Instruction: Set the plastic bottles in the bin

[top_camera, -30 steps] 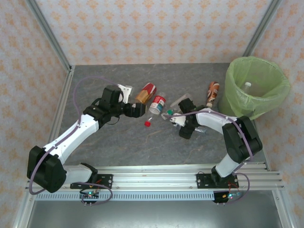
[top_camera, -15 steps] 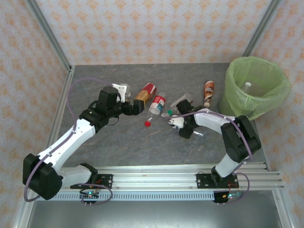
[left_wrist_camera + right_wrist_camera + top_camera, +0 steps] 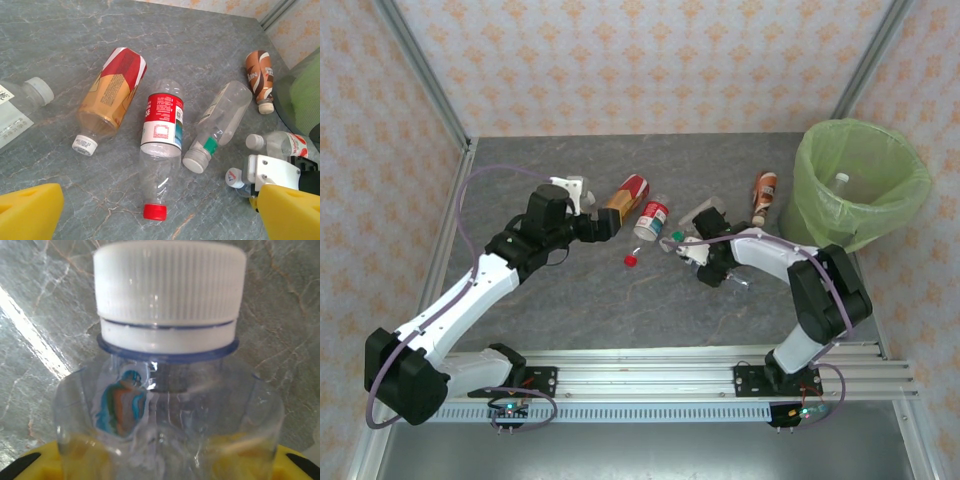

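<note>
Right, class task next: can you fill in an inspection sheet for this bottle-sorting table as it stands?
Surface: grey marbled table.
Job's things: green-lined bin at the right, a clear bottle inside it. An orange-label bottle, red-label bottle, green-banded bottle and brown bottle lie on the table.
Clutter: nothing seen.
Grippers: left gripper open and empty beside the orange-label bottle. The right gripper has its jaws either side of a white-capped bottle; firm grip unclear.
Cables: lilac cable loops off the left arm, and a second cable runs along the right arm.
Surroundings: patterned walls, metal posts, base rail.
</note>
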Robot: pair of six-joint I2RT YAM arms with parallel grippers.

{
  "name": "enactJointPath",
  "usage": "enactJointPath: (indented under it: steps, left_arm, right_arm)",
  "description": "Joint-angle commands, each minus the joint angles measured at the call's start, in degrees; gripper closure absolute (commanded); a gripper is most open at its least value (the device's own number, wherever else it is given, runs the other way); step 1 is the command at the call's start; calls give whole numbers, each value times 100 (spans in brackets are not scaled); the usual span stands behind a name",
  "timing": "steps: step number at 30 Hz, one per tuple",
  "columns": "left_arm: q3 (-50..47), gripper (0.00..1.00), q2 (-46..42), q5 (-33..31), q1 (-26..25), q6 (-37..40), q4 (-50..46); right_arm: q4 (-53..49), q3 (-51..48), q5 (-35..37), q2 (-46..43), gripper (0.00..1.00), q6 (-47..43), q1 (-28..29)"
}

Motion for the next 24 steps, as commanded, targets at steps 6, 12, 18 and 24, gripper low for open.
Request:
enactJointPath:
  steps: [6, 12, 18, 24]
  left_arm:
    - [430, 0, 369, -264, -54, -288, -575]
    - [1, 0, 476, -748, -60, -961, 313]
    - [-188, 0, 517, -1328, -58, -1095, 849]
    - [-249, 0, 401, -1626, -56, -416, 1282]
  right_arm:
    - [533, -170, -203, -652, 63, 362, -21]
    - [1755, -649, -716, -1295, 66, 990, -23]
    - [2391, -836, -1022, -1777, 66, 1449, -21]
    - [3650, -1181, -1437, -2383, 66, 2273, -24]
